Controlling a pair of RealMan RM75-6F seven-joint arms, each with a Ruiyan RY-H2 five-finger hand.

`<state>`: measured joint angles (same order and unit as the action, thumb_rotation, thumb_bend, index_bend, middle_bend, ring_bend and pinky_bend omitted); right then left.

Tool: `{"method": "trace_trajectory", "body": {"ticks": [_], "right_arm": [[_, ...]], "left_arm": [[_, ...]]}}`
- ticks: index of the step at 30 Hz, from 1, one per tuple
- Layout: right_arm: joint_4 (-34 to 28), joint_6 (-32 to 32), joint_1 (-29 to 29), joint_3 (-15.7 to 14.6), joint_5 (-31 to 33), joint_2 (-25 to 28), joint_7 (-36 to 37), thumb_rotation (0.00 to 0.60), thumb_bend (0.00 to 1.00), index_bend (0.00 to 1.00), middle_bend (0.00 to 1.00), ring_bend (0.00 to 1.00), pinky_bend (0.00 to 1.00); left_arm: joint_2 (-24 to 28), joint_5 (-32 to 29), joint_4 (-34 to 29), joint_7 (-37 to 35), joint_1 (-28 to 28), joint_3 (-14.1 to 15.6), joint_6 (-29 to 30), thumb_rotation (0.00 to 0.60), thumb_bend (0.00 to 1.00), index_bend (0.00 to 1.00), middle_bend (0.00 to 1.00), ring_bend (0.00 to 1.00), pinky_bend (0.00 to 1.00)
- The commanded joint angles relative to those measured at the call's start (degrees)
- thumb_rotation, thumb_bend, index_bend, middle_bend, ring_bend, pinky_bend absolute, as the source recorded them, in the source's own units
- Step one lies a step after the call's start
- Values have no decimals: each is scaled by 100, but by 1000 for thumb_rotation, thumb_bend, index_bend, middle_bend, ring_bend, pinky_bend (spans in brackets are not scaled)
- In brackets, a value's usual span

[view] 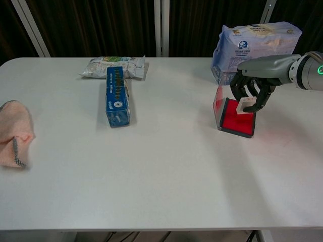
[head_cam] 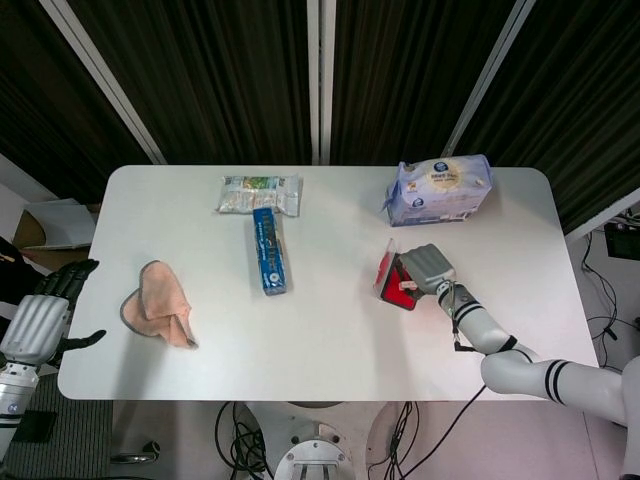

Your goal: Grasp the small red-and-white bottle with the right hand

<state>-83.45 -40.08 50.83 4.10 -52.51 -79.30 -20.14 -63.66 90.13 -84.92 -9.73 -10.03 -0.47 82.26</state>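
The small red-and-white bottle [head_cam: 392,283] lies right of centre on the white table [head_cam: 320,340]. In the chest view the bottle [view: 232,119] is at an open red tray, its white end up under the fingers. My right hand [head_cam: 426,266] is right over it; the chest view shows this hand [view: 252,95] with fingers curled around the white end. My left hand [head_cam: 40,318] hangs off the table's left edge with fingers apart, holding nothing.
Just behind the bottle stands a pale blue tissue pack [view: 258,43]. A blue box [view: 116,96] lies left of centre, with a snack packet [view: 113,66] behind it. A pink cloth [view: 12,132] sits at the far left.
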Motion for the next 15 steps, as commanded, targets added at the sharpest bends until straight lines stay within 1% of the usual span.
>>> {"method": "trace_trajectory", "body": {"ticks": [1,5,8,11,15], "right_arm": [[-227,-102,-64,31,-117,198,100,600,337,693,575,567,629],[-490,-108,-153,-12,-181,453,217,600,338,693,575,567,629],[-688,-144,-266,-108,-288,662,284,600,336,694,575,567,629],[-933,-237,-473,-255,-532,904,437,600,336,693,575,567,629],[-1070,-337,-788,-437,-868,1136,787,600,336,694,573,566,629]], "left_arm": [[5,11,-32,28,-9,-2,-3,598,24,62,91,77,184],[14,33,-93,90,-14,-6,17,596,24,62,91,78,184],[22,46,-145,139,-10,-3,33,597,24,62,91,78,184],[31,58,-195,191,-8,4,38,597,24,62,91,78,184],[36,68,-232,229,-12,8,35,596,24,62,91,78,184]]}}
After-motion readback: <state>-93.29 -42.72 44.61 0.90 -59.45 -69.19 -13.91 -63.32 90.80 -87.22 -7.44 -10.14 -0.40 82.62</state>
